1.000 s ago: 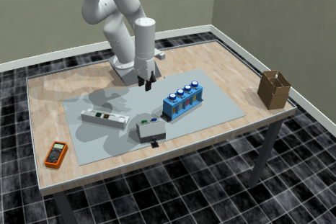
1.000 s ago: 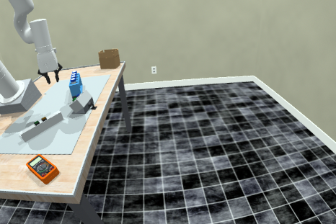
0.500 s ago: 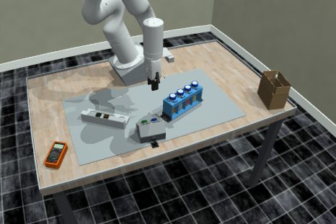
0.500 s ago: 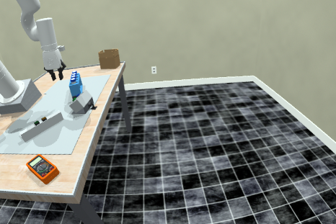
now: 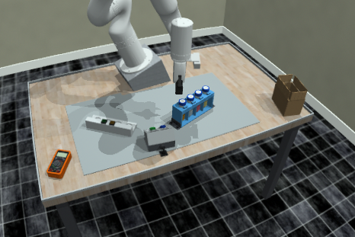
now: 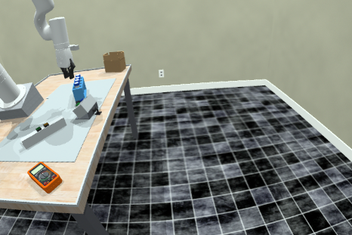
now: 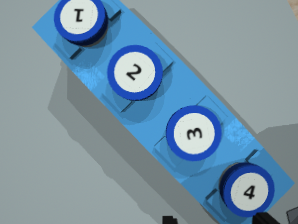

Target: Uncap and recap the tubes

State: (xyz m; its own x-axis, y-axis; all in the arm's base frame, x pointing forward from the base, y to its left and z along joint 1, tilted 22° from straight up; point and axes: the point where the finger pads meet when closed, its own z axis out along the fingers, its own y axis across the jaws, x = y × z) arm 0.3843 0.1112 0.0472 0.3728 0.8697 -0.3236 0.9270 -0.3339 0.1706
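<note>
The blue decapping station point(image 5: 194, 111) point(image 6: 79, 93) point(image 7: 165, 100) holds four tubes, each with a blue-rimmed white cap on top: cap 1 point(image 7: 79, 16), cap 2 point(image 7: 134, 72), cap 3 point(image 7: 194, 133) and cap 4 point(image 7: 249, 191). My gripper point(image 5: 179, 91) point(image 6: 68, 76) point(image 7: 217, 220) is partly open and empty, pointing down above the station's cap 4 end. The white cap tray point(image 5: 126, 129) point(image 6: 45, 136) shows no caps. Its green lamp point(image 5: 103, 121) and amber lamp point(image 5: 112, 123) look dark. The grey housing point(image 5: 160, 139) point(image 6: 88, 108) carries the green READY key point(image 5: 152, 128) and the blue CYCLE key point(image 5: 163, 126).
An orange multimeter point(image 5: 59, 164) point(image 6: 44, 177) lies at the table corner beyond the tray. An open cardboard box point(image 5: 289, 97) point(image 6: 114, 62) stands at the opposite end. The housing stands between the tray and the station, near the table's front edge. A grey mat point(image 5: 232, 116) lies under them.
</note>
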